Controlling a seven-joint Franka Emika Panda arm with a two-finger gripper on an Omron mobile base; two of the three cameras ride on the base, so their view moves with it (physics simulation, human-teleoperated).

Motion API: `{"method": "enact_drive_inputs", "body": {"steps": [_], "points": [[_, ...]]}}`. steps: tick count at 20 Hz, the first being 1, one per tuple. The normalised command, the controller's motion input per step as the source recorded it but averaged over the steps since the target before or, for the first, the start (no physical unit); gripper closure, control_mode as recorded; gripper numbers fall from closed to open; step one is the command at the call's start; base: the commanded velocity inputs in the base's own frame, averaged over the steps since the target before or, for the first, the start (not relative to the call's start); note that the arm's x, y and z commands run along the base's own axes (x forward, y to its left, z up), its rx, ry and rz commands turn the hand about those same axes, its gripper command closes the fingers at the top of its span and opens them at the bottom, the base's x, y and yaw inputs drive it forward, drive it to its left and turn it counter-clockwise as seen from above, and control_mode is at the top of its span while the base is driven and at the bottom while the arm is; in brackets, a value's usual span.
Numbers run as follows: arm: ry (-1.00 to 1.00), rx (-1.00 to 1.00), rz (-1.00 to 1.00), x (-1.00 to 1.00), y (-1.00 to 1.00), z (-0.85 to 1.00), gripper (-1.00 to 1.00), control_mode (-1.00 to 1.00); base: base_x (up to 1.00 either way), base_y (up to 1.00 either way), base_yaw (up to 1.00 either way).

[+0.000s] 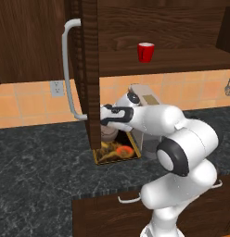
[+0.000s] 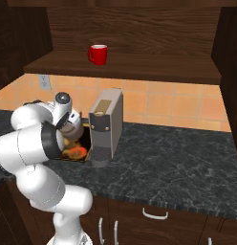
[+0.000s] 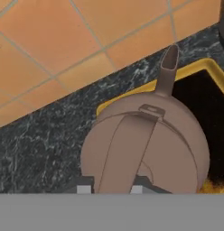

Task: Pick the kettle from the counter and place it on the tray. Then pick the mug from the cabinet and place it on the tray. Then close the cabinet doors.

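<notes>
A: Kettle point(image 3: 145, 144) first. How does it handle?

B: Judging by looks, rigid metal, smooth and rounded, so the body would slip. Probably light if empty. The thin arched handle over the lid is the place to pinch; 1 narrow strap, easy for 2 fingers.

A: Where is it?

B: Over the tray point(image 3: 199, 72), at its corner nearest the tiled wall, spout pointing toward the tiles. Resting or just above, can't tell. Tray sits on the table point(image 1: 38, 157) beside the coffee machine point(image 2: 107, 125).

A: And the end effector point(image 3: 109, 189)?

B: Right on top of the kettle, looking down on the lid. Fingertips sit either side of the handle strap, narrowed onto it; reads as pinching the handle.

A: Mug point(image 1: 145, 52)?

B: On the cabinet point(image 1: 182, 28) shelf, well above, untouched. Door point(image 1: 86, 69) stands open.
</notes>
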Motion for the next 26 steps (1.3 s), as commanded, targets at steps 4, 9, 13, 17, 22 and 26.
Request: {"method": "enact_drive_inputs", "body": {"steps": [4,9,13,17,22,26], "points": [[-0.01,0.12,-0.08,0.09,-0.18,-0.21,1.00,-1.00,0.00,0.00,0.00],[0.01,0.07,-0.08,0.06,-0.13,-0.27,-1.00,-1.00,0.00,0.00,0.00],[0.11,0.04,-0.09,0.00,-0.33,-0.18,-1.00,-1.00,0.00,0.00,0.00],[0.04,0.03,-0.10,0.00,-0.17,0.07,-1.00,-1.00,0.00,0.00,0.00],[0.00,0.00,-0.10,0.00,0.00,0.16,-1.00,-1.00,0.00,0.00,0.00],[-0.22,0.08,-0.13,0.02,0.00,0.00,-1.00,-1.00,0.00,0.00,0.00]]}}
